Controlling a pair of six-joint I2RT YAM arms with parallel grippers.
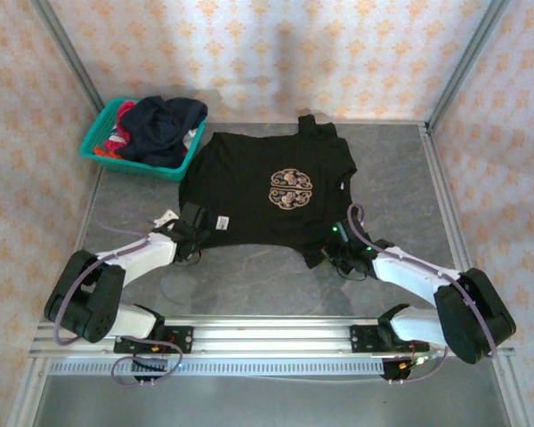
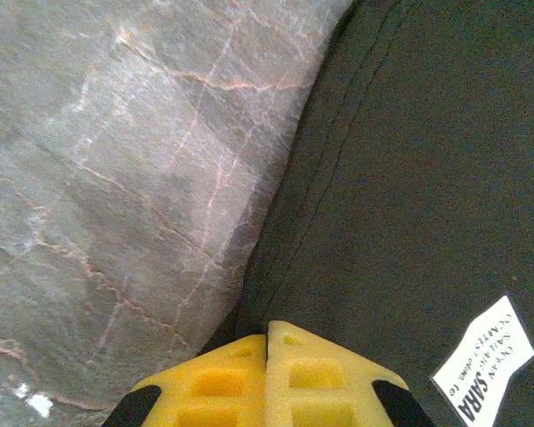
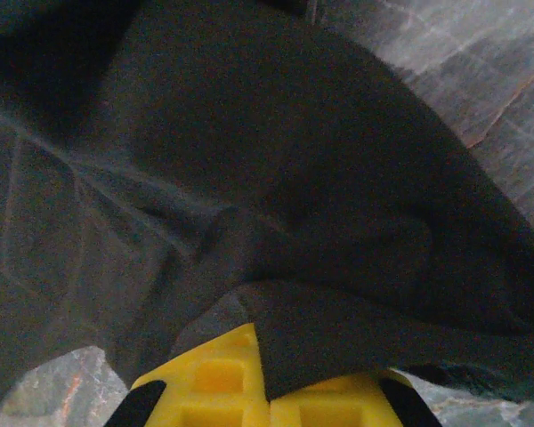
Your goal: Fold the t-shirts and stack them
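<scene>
At the far left of the table [image 1: 249, 276] sits a teal basket [image 1: 98, 147]. A dark navy shirt [image 1: 165, 124] is heaped in it, and a bit of red-pink shirt [image 1: 120, 138] peeks out beside it.

Next comes the left tool [image 1: 194, 227]. It sits at the near left corner of the black t-shirt [image 1: 249, 178]. In the left wrist view its two yellow fingers [image 2: 222, 382] are pressed tight together, with just a thin line between them. The left tool [image 2: 267, 334] touches the edge of the black t-shirt [image 2: 409, 178] right where it meets the grey table [image 2: 116, 178]. I cannot tell if any cloth is pinched inside.

The black t-shirt lies spread out flat in the middle of the table, just beside the basket. A small white tag [image 1: 217, 221] lies near the left tool and looks big in the left wrist view [image 2: 482, 360]. A tan swirly emblem [image 1: 291, 189] is on the chest.

On the right, the right tool [image 1: 338, 245] is at the near right corner of the shirt. In the right wrist view the right tool [image 3: 260, 351] is closed, and a fold of the black t-shirt [image 3: 276, 160] comes out from between its yellow fingers [image 3: 214, 374]. The cloth is bunched and wrinkled there.
</scene>
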